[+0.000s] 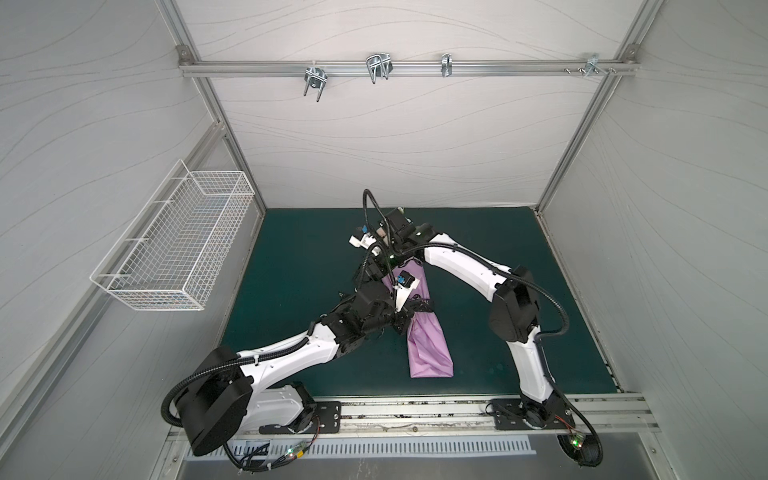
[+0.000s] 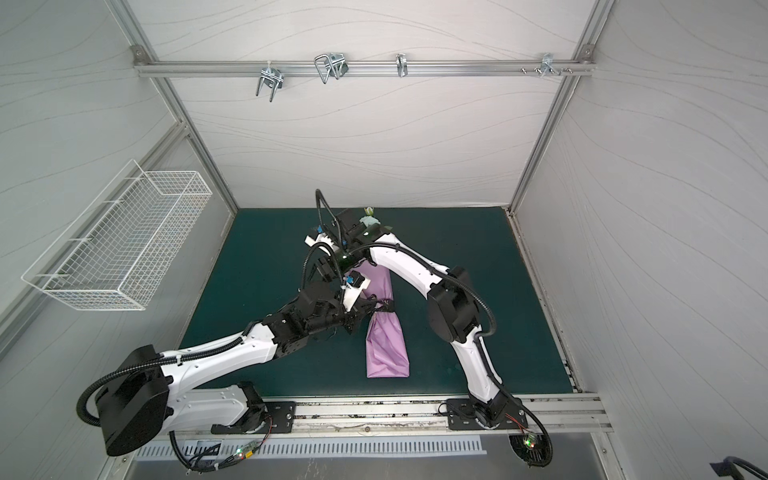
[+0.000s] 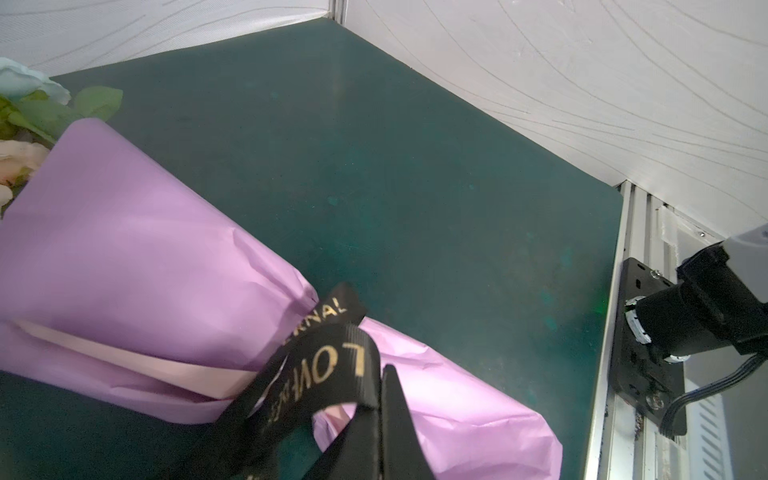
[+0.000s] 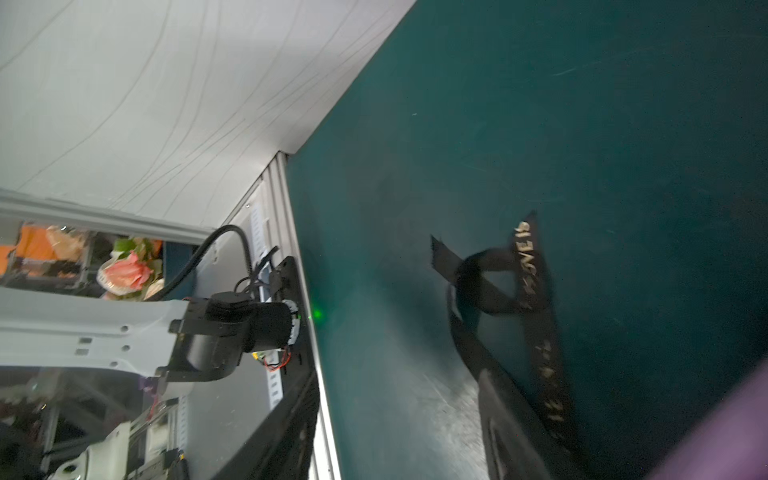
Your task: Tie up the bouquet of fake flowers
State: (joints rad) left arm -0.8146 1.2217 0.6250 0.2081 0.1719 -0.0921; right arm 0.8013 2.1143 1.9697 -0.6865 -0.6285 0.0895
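Left arm [image 1: 291, 353]: reaches low from its near-left base toward the middle of the green mat [image 1: 291, 270].
Left gripper [image 3: 380, 395]: fingers pressed together, pinching the black ribbon [image 3: 332, 361].
Right arm [image 1: 465, 266]: elbow raised, forearm crossing to the far middle.
Right gripper [image 4: 395, 395]: fingers apart, blurred.

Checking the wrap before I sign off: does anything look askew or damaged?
The black ribbon around the lilac paper sits in a loose, twisted loop, pinched by the left fingers; the paper is creased there. Nothing else stands out.
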